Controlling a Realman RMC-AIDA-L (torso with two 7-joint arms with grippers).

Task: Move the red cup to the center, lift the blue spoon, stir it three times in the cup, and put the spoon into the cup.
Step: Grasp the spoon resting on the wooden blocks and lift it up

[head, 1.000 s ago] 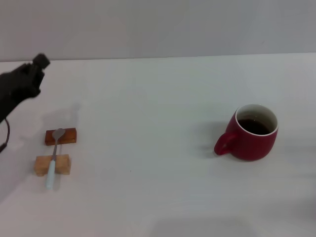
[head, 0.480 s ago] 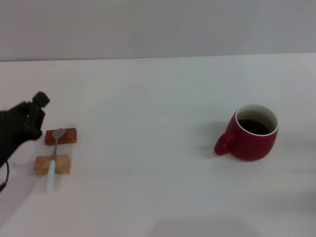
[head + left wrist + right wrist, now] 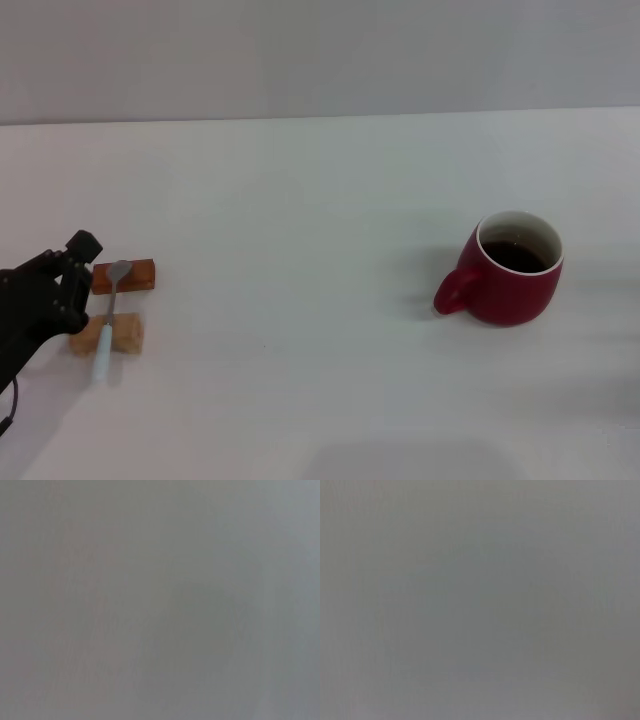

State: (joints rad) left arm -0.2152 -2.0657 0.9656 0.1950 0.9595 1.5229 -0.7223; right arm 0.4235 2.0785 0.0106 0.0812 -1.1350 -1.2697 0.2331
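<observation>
The red cup (image 3: 513, 269) stands on the right of the white table, handle toward the left, dark liquid inside. At the far left the blue spoon (image 3: 109, 316) lies across two small wooden blocks, its grey bowl on the darker block and its pale handle over the lighter one. My left gripper (image 3: 72, 280) hangs just left of the spoon, partly in front of the lighter block. The right gripper is out of view. Both wrist views show only plain grey.
A dark reddish block (image 3: 135, 275) and a light wooden block (image 3: 122, 335) carry the spoon. The white table (image 3: 300, 220) runs back to a grey wall.
My left gripper has come down and toward the front, from well behind the blocks to right beside the spoon. The cup and spoon have not moved.
</observation>
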